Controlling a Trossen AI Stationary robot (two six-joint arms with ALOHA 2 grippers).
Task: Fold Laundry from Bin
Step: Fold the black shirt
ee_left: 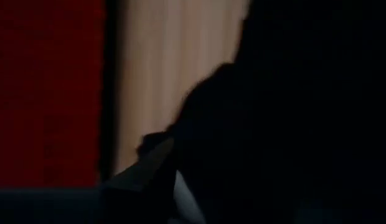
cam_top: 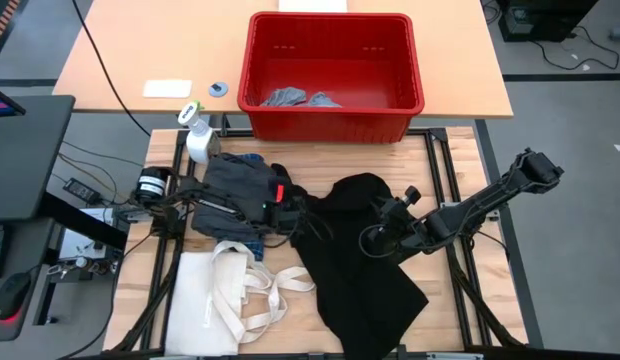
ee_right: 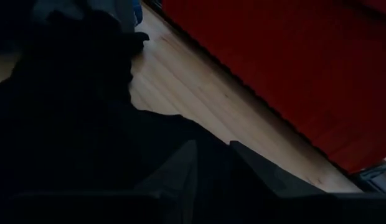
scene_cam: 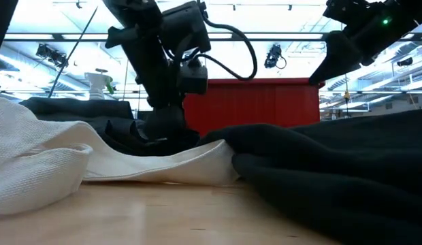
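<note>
The black garment (cam_top: 365,250) is the largest thing on the table, spread flat and lying under both grippers. The right gripper (cam_top: 373,238) is well above its middle, and in the right wrist view its two fingers (ee_right: 180,168) stand a little apart with dark cloth filling the space below them; whether they pinch the cloth I cannot tell. The left gripper (cam_top: 300,215) is at the garment's left edge, held a little above the table where the cloth bunches, and whether its fingers are spread or closed I cannot tell either. My reading is that the two arms are placed at opposite parts of the same piece so it can be stretched or turned over for a fold.

The red bin (cam_top: 330,75) stands beyond both grippers at the far side of the table, with a few light grey pieces (cam_top: 300,98) left on its floor, so more laundry likely waits its turn.

Beneath the left arm lies a heap of dark grey cloth (cam_top: 235,185) with a bit of blue plaid (cam_top: 252,160) showing. Nearer than the left gripper, a cream tote bag (cam_top: 215,295) lies flat with its handles loose. A white spray bottle (cam_top: 198,135) stands beyond the heap.

No brand, label or writing can be read anywhere.
</note>
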